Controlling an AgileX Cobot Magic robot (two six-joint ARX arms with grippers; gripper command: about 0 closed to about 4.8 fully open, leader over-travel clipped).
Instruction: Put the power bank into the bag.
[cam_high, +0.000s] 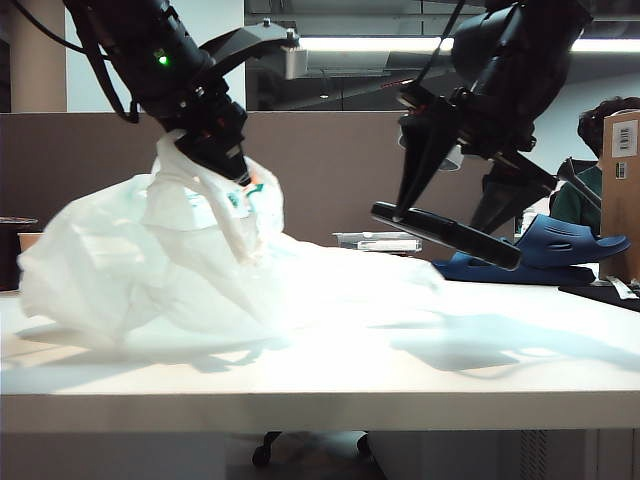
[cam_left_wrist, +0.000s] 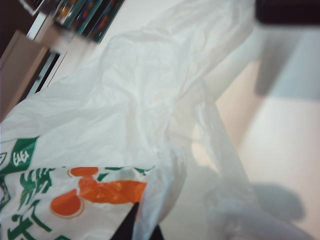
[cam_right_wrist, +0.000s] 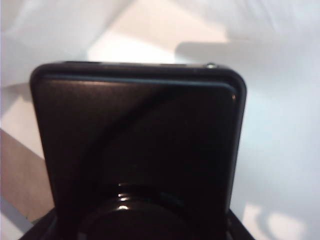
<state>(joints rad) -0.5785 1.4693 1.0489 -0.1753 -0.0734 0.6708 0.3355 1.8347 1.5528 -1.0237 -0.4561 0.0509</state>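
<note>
The bag (cam_high: 150, 270) lies crumpled on the left of the table, translucent white with a green and orange print. My left gripper (cam_high: 240, 175) hangs over its top, shut on a bunched strip of the bag's plastic. In the left wrist view the bag (cam_left_wrist: 125, 100) covers the middle and lower left, and the dark fingertips of the left gripper (cam_left_wrist: 141, 231) pinch a fold of it. My right gripper (cam_high: 445, 215) holds the black power bank (cam_high: 470, 242) in the air to the right of the bag, tilted down to the right. Seen from the right wrist, the power bank (cam_right_wrist: 140, 140) sits between the jaws of the right gripper (cam_right_wrist: 140, 220).
The white table (cam_high: 450, 380) runs to a front edge near the camera. Dark blue sandals (cam_high: 560, 245) lie at the back right, beside a cardboard box (cam_high: 622, 190). A small clear box (cam_high: 378, 241) sits behind the power bank.
</note>
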